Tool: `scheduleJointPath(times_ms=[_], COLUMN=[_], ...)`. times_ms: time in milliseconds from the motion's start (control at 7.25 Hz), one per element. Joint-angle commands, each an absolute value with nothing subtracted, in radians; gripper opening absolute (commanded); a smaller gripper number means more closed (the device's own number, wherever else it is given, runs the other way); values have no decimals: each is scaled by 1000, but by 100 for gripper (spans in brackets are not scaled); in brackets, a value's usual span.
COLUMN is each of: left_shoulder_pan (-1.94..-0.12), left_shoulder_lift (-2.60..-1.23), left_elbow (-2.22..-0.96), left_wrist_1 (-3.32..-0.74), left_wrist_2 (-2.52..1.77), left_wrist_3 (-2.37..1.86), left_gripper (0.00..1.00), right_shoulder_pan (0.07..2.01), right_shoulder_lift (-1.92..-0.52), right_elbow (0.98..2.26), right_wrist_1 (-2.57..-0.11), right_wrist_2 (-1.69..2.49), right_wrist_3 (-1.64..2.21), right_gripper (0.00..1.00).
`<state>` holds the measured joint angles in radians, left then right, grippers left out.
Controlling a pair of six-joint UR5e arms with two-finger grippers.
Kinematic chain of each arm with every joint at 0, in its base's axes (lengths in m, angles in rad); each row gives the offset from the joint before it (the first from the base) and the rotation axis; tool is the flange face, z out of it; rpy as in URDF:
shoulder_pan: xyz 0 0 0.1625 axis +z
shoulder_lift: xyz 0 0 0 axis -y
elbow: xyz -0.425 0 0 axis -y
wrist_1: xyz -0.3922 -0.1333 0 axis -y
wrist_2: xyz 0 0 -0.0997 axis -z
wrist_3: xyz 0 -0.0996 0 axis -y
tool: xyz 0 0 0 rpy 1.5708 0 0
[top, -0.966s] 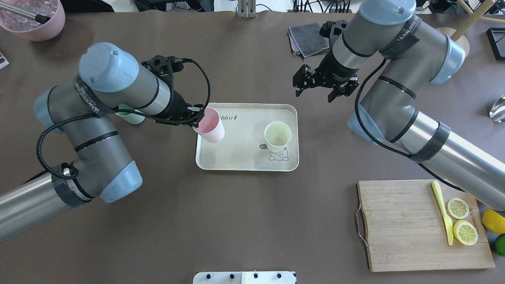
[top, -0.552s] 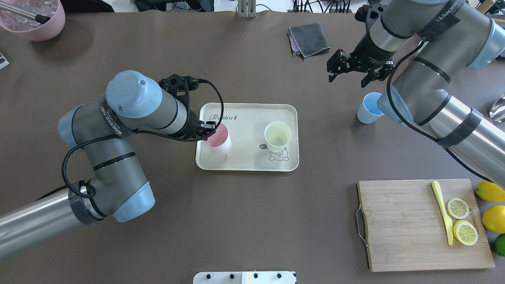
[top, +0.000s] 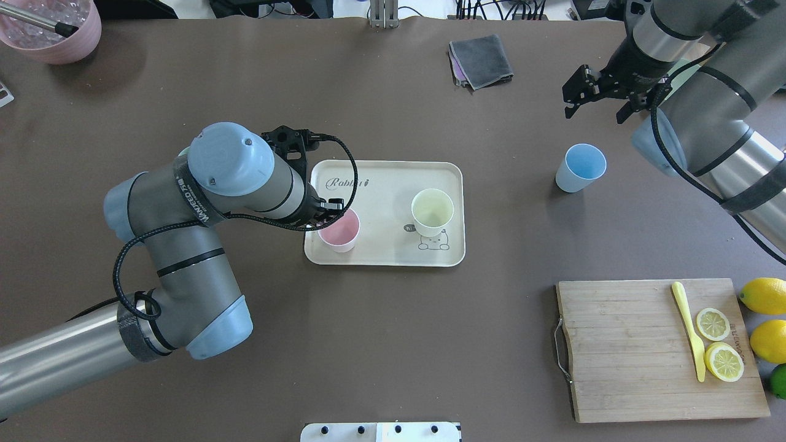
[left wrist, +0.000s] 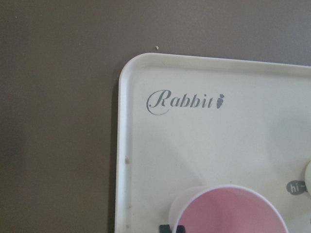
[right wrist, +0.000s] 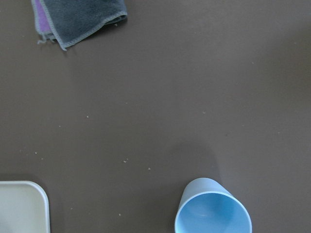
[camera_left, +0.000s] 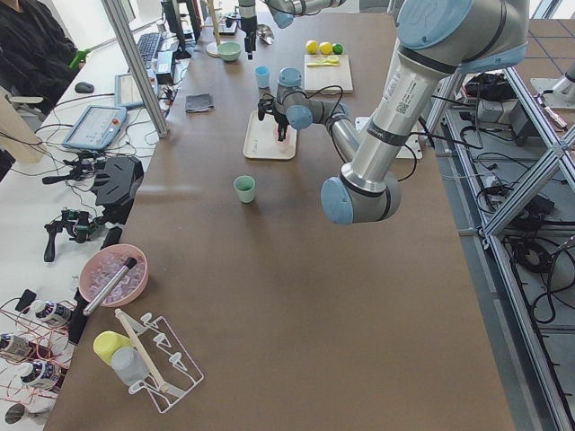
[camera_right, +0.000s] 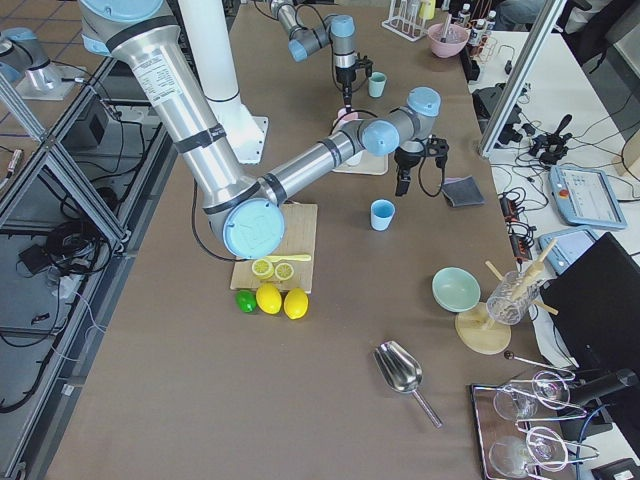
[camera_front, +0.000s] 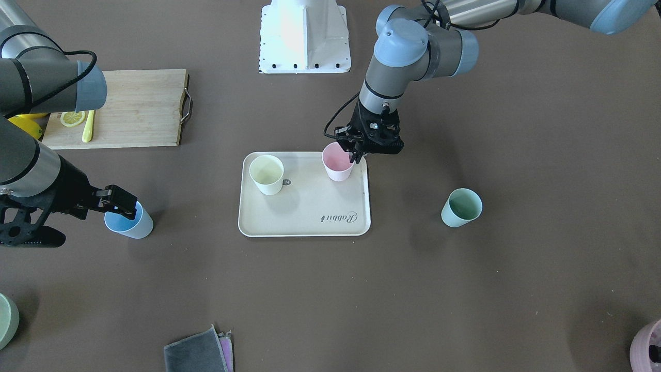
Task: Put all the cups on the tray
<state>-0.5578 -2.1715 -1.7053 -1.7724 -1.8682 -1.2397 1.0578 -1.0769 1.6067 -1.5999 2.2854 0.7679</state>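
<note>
On the bench (top: pixel 393 344), the tray (top: pixel 381 209) carries the yellow cup (top: pixel 432 212) and pink cup (top: pixel 339 230); the blue cup (top: pixel 579 167) stands off to its right and the green cup (camera_front: pixel 461 207) to its left. They look light, stiff and tippy, best pinched at the rim. The left end effector (top: pixel 325 215) is letting go of the pink one's rim, while the right end effector (top: pixel 595 109) hangs wide.

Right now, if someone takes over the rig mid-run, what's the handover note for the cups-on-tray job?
Left gripper: starting to open at the rim of the pale pink tapered cup, which stands on the cream rectangular tray.
Right gripper: open, empty, near the light blue tapered cup.
Done: pale yellow tapered cup and the pink one are on the tray.
Left: release pink. Blue sits on the table on the right arm's side, and the mint green tapered cup on the left arm's side.
</note>
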Motion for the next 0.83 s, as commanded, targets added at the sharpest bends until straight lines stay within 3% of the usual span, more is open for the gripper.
scheduleJointPath(times_ms=[0, 414, 690], left_shoulder_pan=[-558, -584, -592], left_shoulder_lift=[-2175, -2178, -2180], left_elbow=[-1709, -1781, -1810], left_wrist_1=[-1764, -1712, -1678], left_wrist_2=[-1833, -1871, -1882], left_wrist_3=[-1232, -1212, -1210], left_gripper=[84, 87, 87], right_shoulder_pan=[1055, 1022, 1011], right_shoulder_lift=[-1106, -1124, -1228], right_elbow=[1597, 1575, 1576], right_wrist_1=[-1594, -1588, -1422], right_wrist_2=[2270, 2246, 2243], right_wrist_3=[753, 729, 736], right_gripper=[100, 100, 100])
